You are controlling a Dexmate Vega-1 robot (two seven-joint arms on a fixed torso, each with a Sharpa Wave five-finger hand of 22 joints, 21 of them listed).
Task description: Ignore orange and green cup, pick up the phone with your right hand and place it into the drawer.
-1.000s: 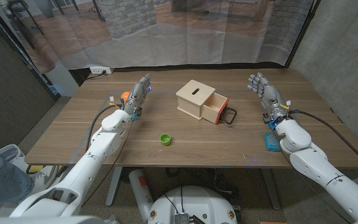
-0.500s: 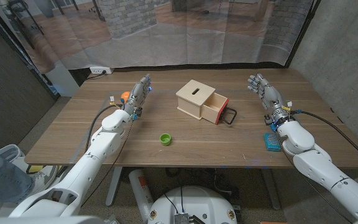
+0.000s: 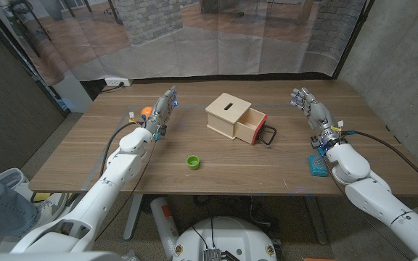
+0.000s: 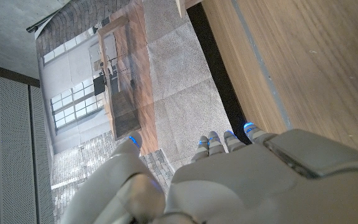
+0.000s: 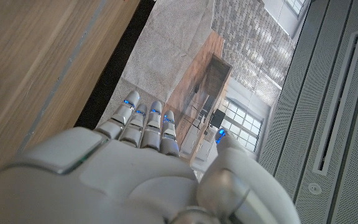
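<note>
A teal phone (image 3: 316, 164) lies near the table's right front edge, partly covered by my right forearm. My right hand (image 3: 309, 106) is held up beyond the phone, right of the box, with its fingers stretched out and nothing in them; the right wrist view shows the right hand (image 5: 135, 162) the same way. The wooden box (image 3: 228, 112) stands mid-table, and its red-fronted drawer (image 3: 255, 128) is pulled out toward my right side. My left hand (image 3: 164, 109) is at the far left, fingers straight and holding nothing, also seen as the left hand (image 4: 229, 180) in the left wrist view.
A green cup (image 3: 192, 162) stands near the front middle of the table (image 3: 85, 156). An orange cup (image 3: 144, 112) peeks out just behind my left hand. The drawer's black handle (image 3: 268, 135) sticks out toward my right arm. A curtain hangs behind the table's far edge.
My right arm has shifted slightly to the right and toward me. The left arm, phone, cups and box have not moved.
</note>
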